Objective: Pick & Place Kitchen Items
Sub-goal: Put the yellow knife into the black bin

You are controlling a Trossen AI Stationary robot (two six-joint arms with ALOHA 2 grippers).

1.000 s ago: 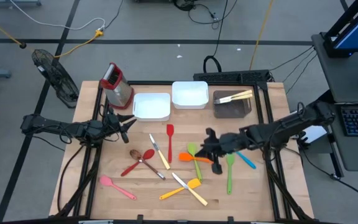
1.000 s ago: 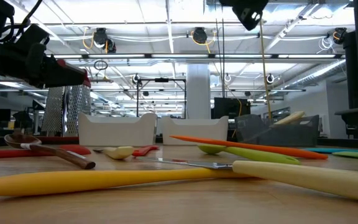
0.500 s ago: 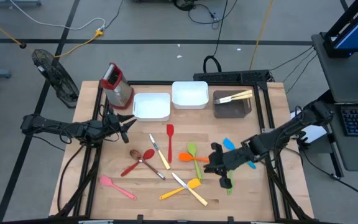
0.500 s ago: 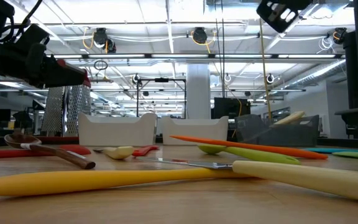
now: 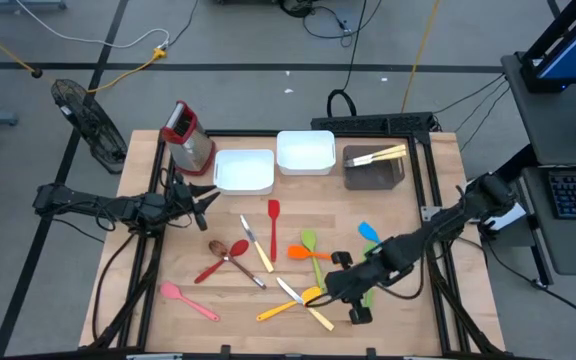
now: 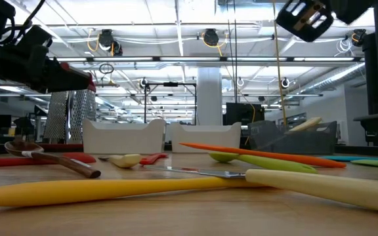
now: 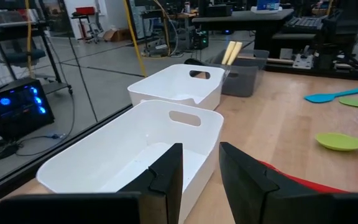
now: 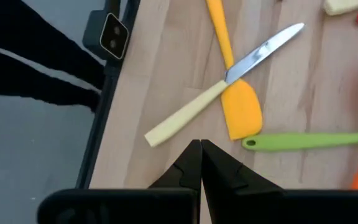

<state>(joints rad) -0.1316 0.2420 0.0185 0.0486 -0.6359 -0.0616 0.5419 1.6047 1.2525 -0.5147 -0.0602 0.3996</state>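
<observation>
Two arms work above a table strewn with utensils. The right gripper (image 5: 351,300), fingers pressed together and empty, hovers over a pale-handled knife (image 8: 219,84) lying across a yellow spatula (image 8: 234,87) near the front edge. It looks like the approach to a pick; next it must spread its fingers and descend. The left gripper (image 7: 199,180), fingers slightly apart and empty, waits beside a white tray (image 7: 135,155).

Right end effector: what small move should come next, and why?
Probably open its fingers, then lower. The right end effector is shut and empty, hovering over the near table edge with the pale-handled knife lying across the yellow spatula just ahead of it. Shut, it cannot straddle the handle. The left end effector waits by the white tray.
</observation>
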